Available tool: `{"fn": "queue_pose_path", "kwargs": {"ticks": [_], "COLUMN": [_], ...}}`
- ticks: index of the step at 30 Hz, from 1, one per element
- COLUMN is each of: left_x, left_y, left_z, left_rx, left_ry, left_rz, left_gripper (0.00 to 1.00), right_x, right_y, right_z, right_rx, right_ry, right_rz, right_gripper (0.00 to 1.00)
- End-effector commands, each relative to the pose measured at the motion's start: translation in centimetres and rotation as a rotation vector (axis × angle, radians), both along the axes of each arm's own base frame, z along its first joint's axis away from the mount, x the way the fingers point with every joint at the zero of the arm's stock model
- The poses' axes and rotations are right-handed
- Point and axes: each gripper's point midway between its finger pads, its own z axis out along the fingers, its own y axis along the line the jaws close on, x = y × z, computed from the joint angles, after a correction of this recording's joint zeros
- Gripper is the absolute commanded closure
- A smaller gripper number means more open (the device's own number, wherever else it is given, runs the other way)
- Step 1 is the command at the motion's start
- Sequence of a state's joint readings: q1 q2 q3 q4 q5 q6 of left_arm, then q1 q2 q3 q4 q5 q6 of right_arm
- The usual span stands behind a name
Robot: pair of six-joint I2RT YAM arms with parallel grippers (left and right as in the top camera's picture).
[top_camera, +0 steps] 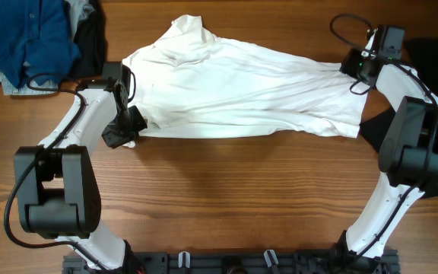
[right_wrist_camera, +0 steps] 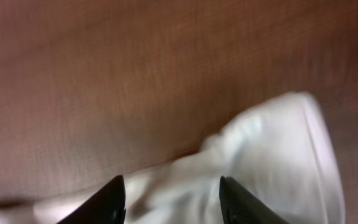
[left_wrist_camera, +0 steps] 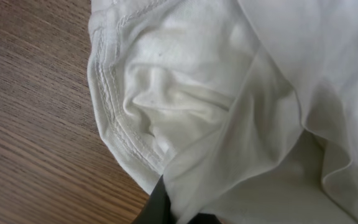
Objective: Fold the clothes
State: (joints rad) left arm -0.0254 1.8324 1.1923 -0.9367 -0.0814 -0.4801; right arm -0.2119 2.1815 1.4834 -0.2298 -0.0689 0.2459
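Jaws on my left are clamped on a stitched edge of the white shirt [top_camera: 234,95]; my right jaws stand apart astride its opposite end, gripping nothing; it lies spread across the desk [top_camera: 226,183]; I judge this the grasping step; next, the right must pinch cloth before any fold.

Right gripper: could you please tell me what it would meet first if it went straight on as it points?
The right gripper would probably meet the white shirt between its fingers first; blur hides depth.
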Motion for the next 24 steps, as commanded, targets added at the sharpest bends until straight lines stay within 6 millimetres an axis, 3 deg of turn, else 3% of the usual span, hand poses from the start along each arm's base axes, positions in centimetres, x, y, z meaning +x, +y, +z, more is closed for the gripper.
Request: {"fn": "queue_pose_path", "kwargs": {"ticks": [1, 4, 7, 9, 10, 13, 15, 17, 21, 24], "left_x": [0.1, 0.1, 0.2, 0.4, 0.5, 0.7, 0.9, 1.0, 1.1, 1.3], "left_y": [0.2, 0.2, 0.2, 0.2, 0.2, 0.2, 0.2, 0.1, 0.1, 0.1], "left_z": [0.4, 0.4, 0.4, 0.4, 0.4, 0.4, 0.4, 0.4, 0.4, 0.4], "left_rx": [0.010, 0.010, 0.009, 0.009, 0.009, 0.009, 0.009, 0.008, 0.008, 0.008], "left_ry": [-0.013, -0.013, -0.020, -0.027, -0.032, -0.040, -0.046, -0.050, -0.057, -0.065], "left_rz": [-0.008, -0.008, -0.008, -0.008, -0.008, -0.008, -0.008, -0.008, -0.008, -0.008], "left_gripper": [0.96, 0.96, 0.96, 0.96, 0.96, 0.96, 0.96, 0.96, 0.96, 0.96], "right_x": [1.1, 1.9, 2.5, 2.7, 2.5, 1.4, -0.3, -3.6, -10.4, -13.7], "right_y": [-0.6, -0.5, -0.5, -0.6, -0.5, 0.4, 2.0, 3.2, 4.2, 5.1], "right_z": [-1.1, -0.3, 2.0, 4.6, 6.9, 12.7, 16.1, 17.8, 17.0, 15.6], "right_rx": [0.018, 0.027, 0.025, 0.018, 0.019, 0.033, 0.076, 0.127, 0.175, 0.201], "right_ry": [-0.034, -0.065, -0.049, -0.034, -0.028, -0.023, -0.011, 0.062, 0.301, 0.451], "right_rz": [-0.073, -0.063, -0.045, -0.034, -0.033, 0.009, 0.079, 0.079, 0.036, 0.030], "right_gripper": [0.51, 0.48, 0.30, 0.15, 0.08, 0.00, 0.00, 0.00, 0.00, 0.00]}}
